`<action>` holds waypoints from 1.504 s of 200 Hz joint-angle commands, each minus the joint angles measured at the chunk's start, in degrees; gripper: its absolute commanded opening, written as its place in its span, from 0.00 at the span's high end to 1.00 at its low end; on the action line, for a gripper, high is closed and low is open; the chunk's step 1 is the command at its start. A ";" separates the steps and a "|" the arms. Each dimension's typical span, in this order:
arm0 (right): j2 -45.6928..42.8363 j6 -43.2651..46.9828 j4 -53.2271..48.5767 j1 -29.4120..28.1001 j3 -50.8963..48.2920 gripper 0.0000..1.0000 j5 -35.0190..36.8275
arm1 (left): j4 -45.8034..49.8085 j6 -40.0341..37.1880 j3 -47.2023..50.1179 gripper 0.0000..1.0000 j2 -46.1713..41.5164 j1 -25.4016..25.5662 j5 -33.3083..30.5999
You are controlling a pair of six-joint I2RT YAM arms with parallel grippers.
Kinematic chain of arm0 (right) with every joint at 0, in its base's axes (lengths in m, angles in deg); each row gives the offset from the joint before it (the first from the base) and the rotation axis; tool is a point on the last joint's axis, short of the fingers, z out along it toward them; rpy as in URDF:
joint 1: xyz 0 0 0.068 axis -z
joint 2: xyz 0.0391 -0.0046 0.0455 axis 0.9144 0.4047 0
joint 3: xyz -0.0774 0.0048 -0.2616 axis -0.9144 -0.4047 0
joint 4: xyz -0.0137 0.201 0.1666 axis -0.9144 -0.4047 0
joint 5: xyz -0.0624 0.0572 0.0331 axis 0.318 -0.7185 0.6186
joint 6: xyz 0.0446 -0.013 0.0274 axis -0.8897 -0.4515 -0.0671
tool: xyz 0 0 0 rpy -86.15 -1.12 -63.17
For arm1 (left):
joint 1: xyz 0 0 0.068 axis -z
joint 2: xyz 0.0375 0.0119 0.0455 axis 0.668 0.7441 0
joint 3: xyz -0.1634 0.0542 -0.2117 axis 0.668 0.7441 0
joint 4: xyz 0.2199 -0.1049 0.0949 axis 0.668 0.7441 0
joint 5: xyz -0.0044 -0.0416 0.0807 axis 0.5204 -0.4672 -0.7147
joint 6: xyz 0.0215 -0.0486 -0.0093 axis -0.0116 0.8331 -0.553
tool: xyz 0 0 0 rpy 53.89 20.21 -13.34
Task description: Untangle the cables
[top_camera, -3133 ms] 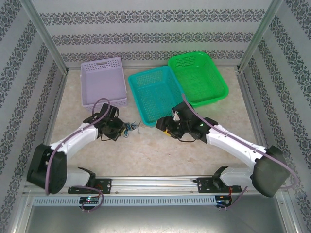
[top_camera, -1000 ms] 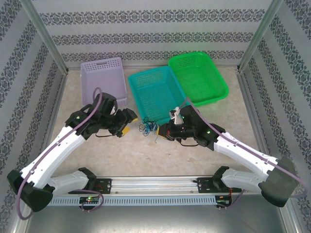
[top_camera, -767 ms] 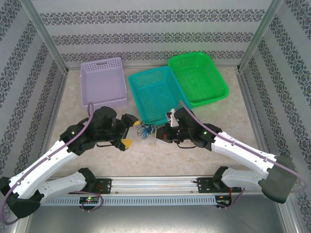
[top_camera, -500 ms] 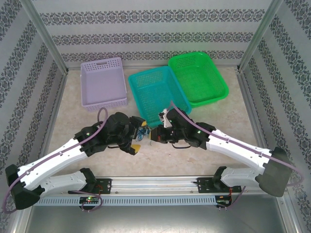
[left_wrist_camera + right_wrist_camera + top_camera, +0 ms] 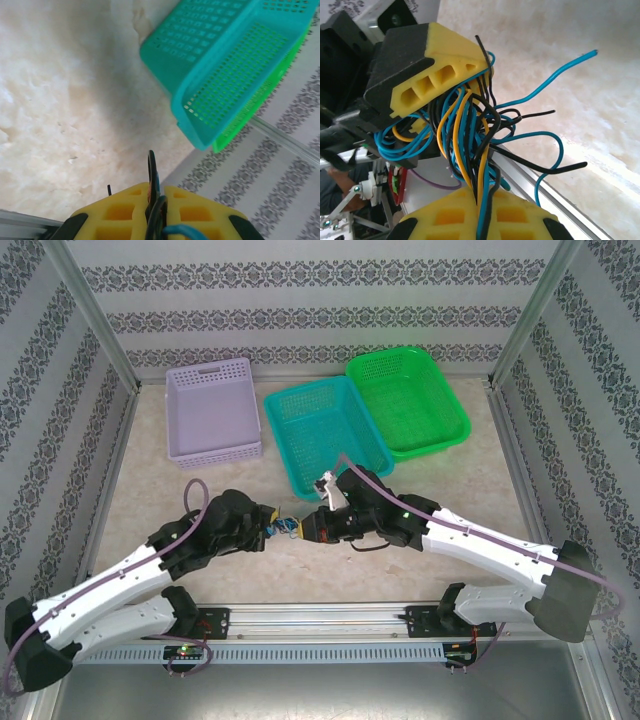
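1. Bundle of thin blue, black and orange cables [image 5: 286,527]: front-centre of the desk and strung between the two grippers. Its short long axis runs left to right in the top view. It is held clear of the surface.
2. Same bundle, right wrist view [image 5: 467,125]: strands run from the near yellow pads up to the opposite gripper. Loose blue and black ends splay rightward over the desk.
3. Left gripper [image 5: 270,524]: jaws narrow, pinching the bundle's left end. In the left wrist view, black and blue strands [image 5: 152,172] sit pressed between its yellow pads [image 5: 120,212].
4. Right gripper [image 5: 303,528]: jaws narrow, clamped on the bundle's right end.
5. Beige marbled desk [image 5: 440,490]: bare surface lies to the left and right of the grippers. The aluminium front rail [image 5: 320,615] lies near, on the front side.
6. Teal perforated plastic basket [image 5: 322,432]: its near corner is just behind the grippers, the closest thing to them.
7. Green perforated plastic basket [image 5: 408,400]: touches the teal basket's right side.
8. Lilac perforated plastic basket [image 5: 212,408]: rear left, well apart from the bundle.
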 commanded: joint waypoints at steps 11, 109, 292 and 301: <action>-1.44 2.54 -10.54 2.29 1.44 1.00 -3.75 | 3.53 -2.52 4.30 1.00 -3.51 -7.53 -7.03; -5.17 -5.44 -5.96 14.53 -7.14 1.00 -7.40 | -0.28 -31.37 5.65 1.00 -3.96 -11.65 2.99; -11.49 7.74 -33.89 22.49 -3.99 1.00 16.27 | 31.45 -40.17 -9.42 1.00 7.60 -13.06 -7.60; -13.03 8.47 -35.43 25.62 -4.77 1.00 16.48 | 31.49 -40.25 -8.51 1.00 6.67 -13.61 -7.35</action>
